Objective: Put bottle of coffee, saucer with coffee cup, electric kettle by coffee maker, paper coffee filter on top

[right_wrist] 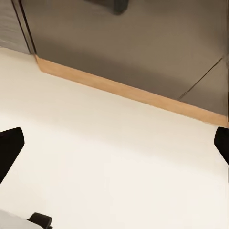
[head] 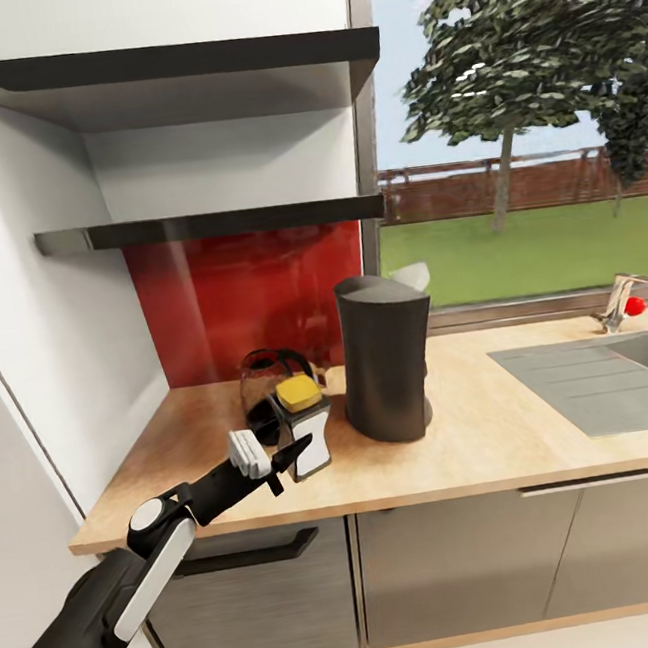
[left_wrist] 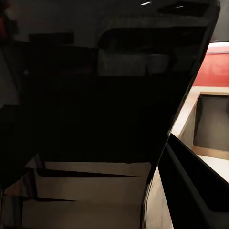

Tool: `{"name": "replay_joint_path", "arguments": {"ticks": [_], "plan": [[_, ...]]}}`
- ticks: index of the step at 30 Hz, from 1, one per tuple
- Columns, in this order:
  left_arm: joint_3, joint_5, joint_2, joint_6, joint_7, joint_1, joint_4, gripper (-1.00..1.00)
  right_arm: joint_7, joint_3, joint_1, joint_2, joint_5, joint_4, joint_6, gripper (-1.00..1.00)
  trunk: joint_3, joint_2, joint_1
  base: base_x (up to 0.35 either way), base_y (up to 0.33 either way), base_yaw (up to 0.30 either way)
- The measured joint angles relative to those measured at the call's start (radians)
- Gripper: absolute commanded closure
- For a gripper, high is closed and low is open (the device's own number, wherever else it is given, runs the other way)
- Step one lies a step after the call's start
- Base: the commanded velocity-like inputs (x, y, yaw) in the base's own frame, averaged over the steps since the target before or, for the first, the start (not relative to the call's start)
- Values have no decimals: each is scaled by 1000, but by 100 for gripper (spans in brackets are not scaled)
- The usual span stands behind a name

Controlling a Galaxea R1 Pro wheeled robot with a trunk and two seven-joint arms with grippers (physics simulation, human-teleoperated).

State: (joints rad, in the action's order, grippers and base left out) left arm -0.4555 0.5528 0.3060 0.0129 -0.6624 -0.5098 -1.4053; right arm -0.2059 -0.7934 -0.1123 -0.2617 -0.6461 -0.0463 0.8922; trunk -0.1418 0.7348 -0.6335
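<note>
The bottle of coffee [head: 308, 428], dark with a yellow lid and a white label, is held above the wooden countertop [head: 479, 447] near its front edge. My left gripper [head: 279, 456] holds it from the front left. It is closed on the bottle, one black finger [head: 295, 454] crossing the bottle's lower front. In the left wrist view the bottle's dark body [left_wrist: 95, 105] looms close, with a sliver of counter between it and one finger [left_wrist: 195, 186]. The tall dark grey coffee maker [head: 386, 357] stands just right of the bottle with a white paper filter [head: 411, 276] on top. My right gripper [right_wrist: 114, 145] hangs open over the floor.
A dark rounded jug with a handle [head: 262, 383] sits right behind the bottle. A sink [head: 612, 377] and faucet [head: 623, 300] lie at the right. Two dark shelves [head: 212, 224] hang above the red backsplash. A white wall closes the left side; cabinet fronts [right_wrist: 143, 43] run below.
</note>
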Motion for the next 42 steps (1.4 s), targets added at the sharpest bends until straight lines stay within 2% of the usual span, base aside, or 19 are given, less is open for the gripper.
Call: {"name": "replay_joint_path", "arguments": {"ticks": [4, 14, 21, 24, 27, 28, 29, 32, 33, 36, 38, 42], "plan": [[0, 1, 0, -1, 1, 0, 9, 100, 1, 0, 0, 1, -14, 0, 1, -100, 0, 0, 0, 40, -89, 0], [-1, 2, -2, -1, 2, 0, 13, 100, 0, -4, 0, 5, -15, 0, 4, -100, 0, 0, 0, 3, -62, 0], [-2, 2, -3, -1, 2, 0, 14, 100, -38, -16, -1, 13, -8, 30, -5, -100, 0, 0, 0, 0, -10, 0], [-2, 2, -3, -1, 2, 0, 14, 100, -92, -18, -11, 14, -6, 106, -78, -100, 0, 0, 0, 0, -1, 0], [-2, 2, -3, -1, 2, 0, 13, 100, -165, -18, -16, 10, -4, 209, -250, -100, 0, 0, 0, 0, 0, 0], [-2, 2, -3, -1, 2, 0, 13, 100, -184, -15, -17, 8, -5, 235, -284, -100, 0, 0, 0, 0, 0, 0], [-2, 2, -3, -1, 2, 0, 14, 100, -218, -14, -17, 2, -5, 287, -336, -100, 0, 0, 0, 0, 0, 0], [-2, 2, -3, -1, 2, -1, 13, 100, -271, -8, -16, -28, -6, 396, -401, -100, 0, 0, 0, 4, -4, 0], [-2, 2, -3, -1, 2, 0, 14, 100, -288, -6, -12, -55, -8, 439, -421, -100, 0, 0, 0, 35, -34, 0], [-2, 2, -3, 0, 2, 0, 13, 100, -299, -5, -7, -84, -9, 450, -433, -100, 0, 0, 0, 118, -104, 0], [-2, 2, -3, 0, 2, 0, 14, 100, -302, -4, -5, -95, -11, 424, -435, -100, 0, 0, 0, 146, -122, 0], [-2, 2, -3, 0, 2, 0, 14, 100, -304, -1, -4, -103, -14, 393, -436, -100, 0, 0, 0, 69, -62, 0]]}}
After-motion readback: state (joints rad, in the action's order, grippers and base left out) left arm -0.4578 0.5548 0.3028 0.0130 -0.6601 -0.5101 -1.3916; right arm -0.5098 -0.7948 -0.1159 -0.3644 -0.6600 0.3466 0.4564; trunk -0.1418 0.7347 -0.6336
